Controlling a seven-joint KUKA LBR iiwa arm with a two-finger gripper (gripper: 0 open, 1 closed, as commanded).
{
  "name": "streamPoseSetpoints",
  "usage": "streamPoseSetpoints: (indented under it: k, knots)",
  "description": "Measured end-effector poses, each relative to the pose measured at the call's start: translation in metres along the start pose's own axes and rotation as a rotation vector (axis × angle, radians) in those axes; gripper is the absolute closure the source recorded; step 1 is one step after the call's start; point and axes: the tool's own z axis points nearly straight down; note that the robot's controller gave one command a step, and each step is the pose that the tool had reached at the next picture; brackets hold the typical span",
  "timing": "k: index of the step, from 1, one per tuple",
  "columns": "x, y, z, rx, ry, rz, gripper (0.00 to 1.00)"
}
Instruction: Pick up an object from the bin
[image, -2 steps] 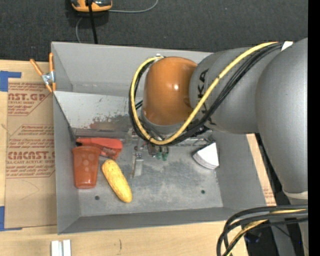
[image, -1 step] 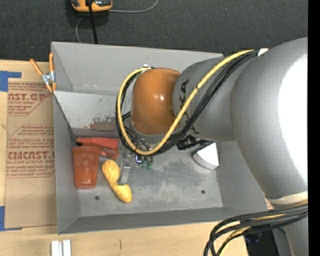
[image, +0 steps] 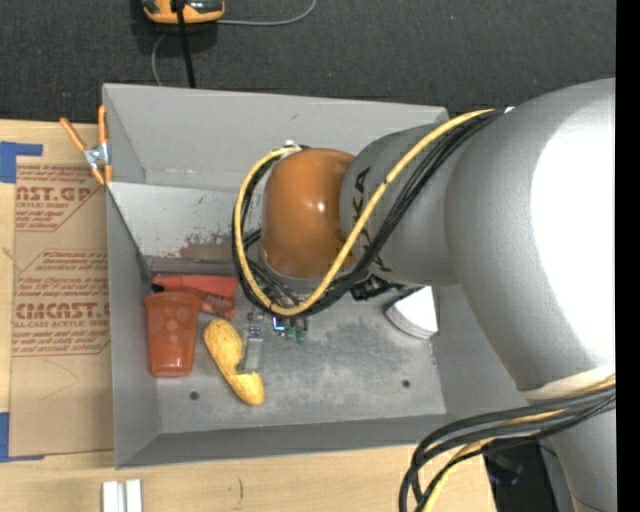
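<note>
- Leftmost: orange cup (image: 171, 338) against the left wall of the bin (image: 300, 415), red item (image: 205, 286) touching its upper end.
- Yellow banana (image: 232, 360), just beside the cup.
- Gripper (image: 258, 338), low at the banana's right side; opening cannot be told.
- White item (image: 415, 315), partly under the arm.

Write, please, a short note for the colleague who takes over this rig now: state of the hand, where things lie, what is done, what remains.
Hand: low in the bin, just right of the yellow banana-shaped thing; its grip is hidden.
Things: the orange cup is by the left wall, the red thing behind it, and the white thing at right, partly under the arm.
Done: nothing lifted yet.
Left: grasp one thing and raise it.
</note>
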Motion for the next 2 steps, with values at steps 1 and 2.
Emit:
streamPoseSetpoints:
  k: [1,2]
  knots:
    - [0.007,0.013,0.033,-0.003,0.005,-0.265,0.00]
    - [0.021,0.043,0.045,-0.002,-0.001,-0.386,1.00]
